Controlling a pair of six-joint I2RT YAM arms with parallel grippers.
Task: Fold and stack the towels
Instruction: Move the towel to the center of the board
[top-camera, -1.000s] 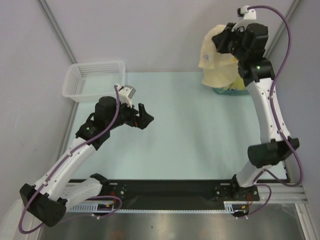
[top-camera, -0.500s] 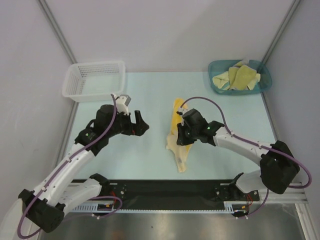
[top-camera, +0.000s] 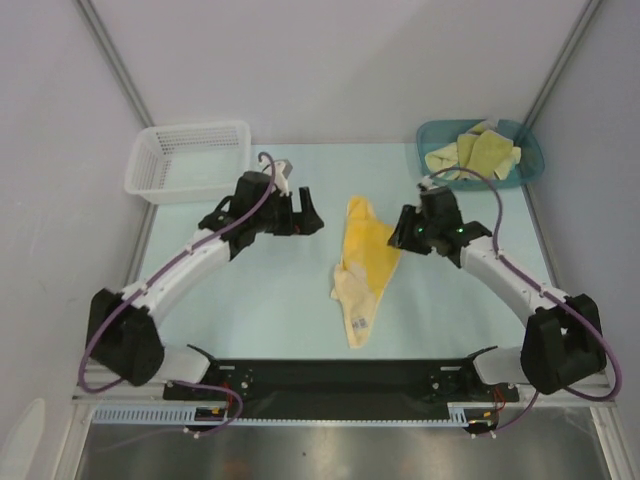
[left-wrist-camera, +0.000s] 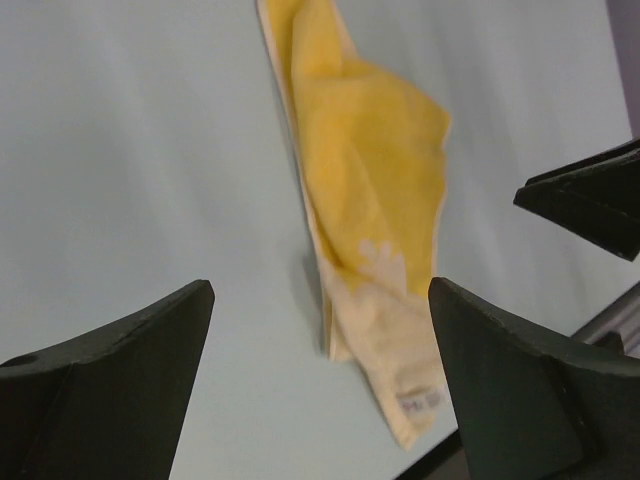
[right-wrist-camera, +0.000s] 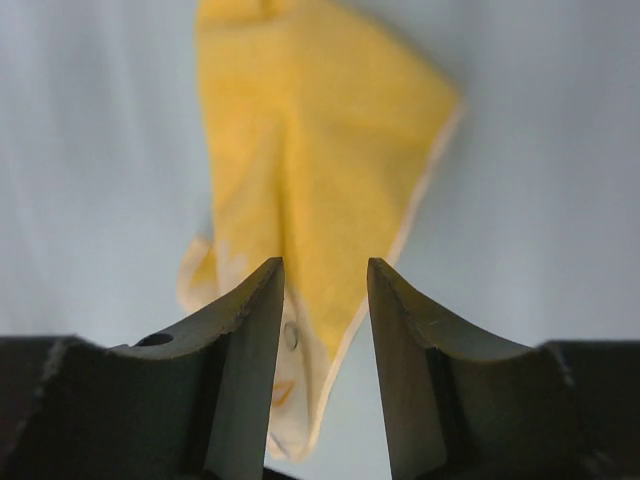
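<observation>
A crumpled yellow towel (top-camera: 365, 262) lies in a long heap on the pale green table, its paler tagged end toward the near edge. My left gripper (top-camera: 309, 213) hovers just left of its far end, jaws wide open and empty. In the left wrist view the towel (left-wrist-camera: 372, 160) lies ahead of the gripper (left-wrist-camera: 320, 345). My right gripper (top-camera: 399, 231) is just right of the towel, jaws apart and empty. In the right wrist view the towel (right-wrist-camera: 312, 130) shows beyond the gripper (right-wrist-camera: 325, 285). More towels (top-camera: 478, 152) lie in the blue bin (top-camera: 530, 165).
A white mesh basket (top-camera: 188, 160) stands at the back left, just behind my left arm. The blue bin is at the back right corner. The black rail (top-camera: 330, 375) runs along the near edge, close to the towel's tagged end.
The right gripper carried the yellow towel from the blue bin to the table's middle, let it go and drew back to its right. The left gripper moved down and right toward the towel.
</observation>
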